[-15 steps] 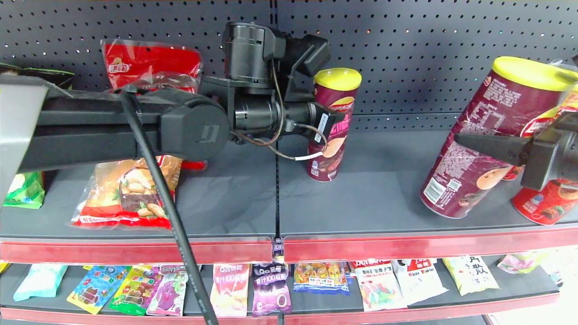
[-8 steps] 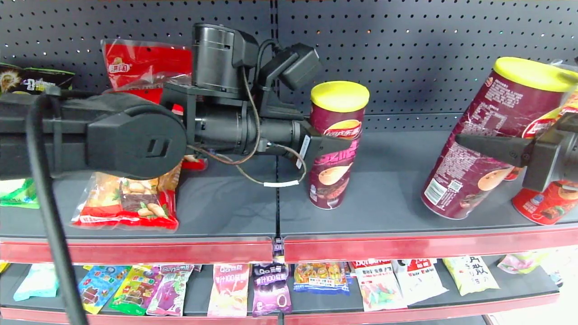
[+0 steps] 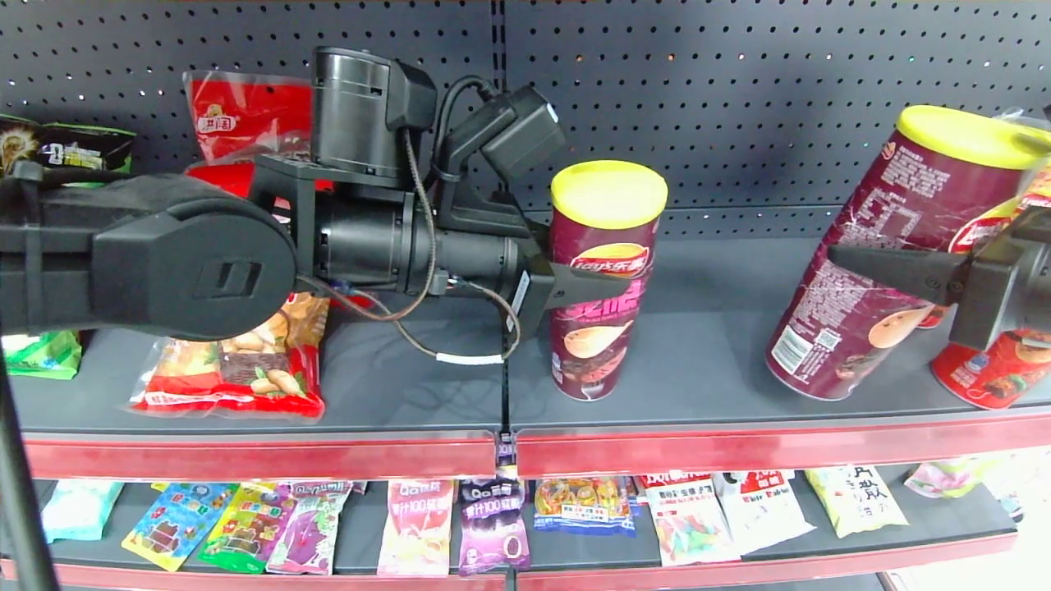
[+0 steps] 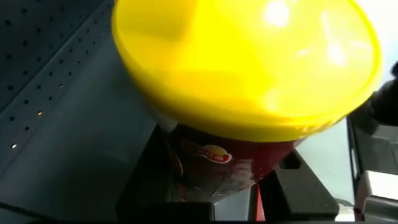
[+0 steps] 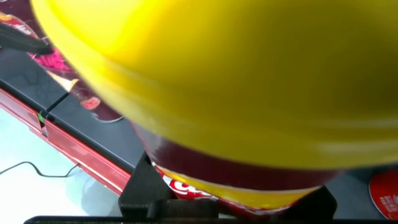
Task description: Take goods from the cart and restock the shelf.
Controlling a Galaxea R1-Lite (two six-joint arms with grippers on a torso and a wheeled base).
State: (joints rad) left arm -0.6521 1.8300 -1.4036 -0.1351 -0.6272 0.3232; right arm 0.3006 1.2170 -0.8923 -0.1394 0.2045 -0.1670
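Fingers (image 3: 591, 289) of level left arm (image 3: 164, 254) grip upright can (image 3: 606, 353).

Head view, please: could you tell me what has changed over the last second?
The left end effector, shut on the upright purple can, has carried it from near the pegboard toward the front edge of the shelf. Nothing was let go. The right end effector holds its tilted purple can where it was, and the snack bags have not moved.
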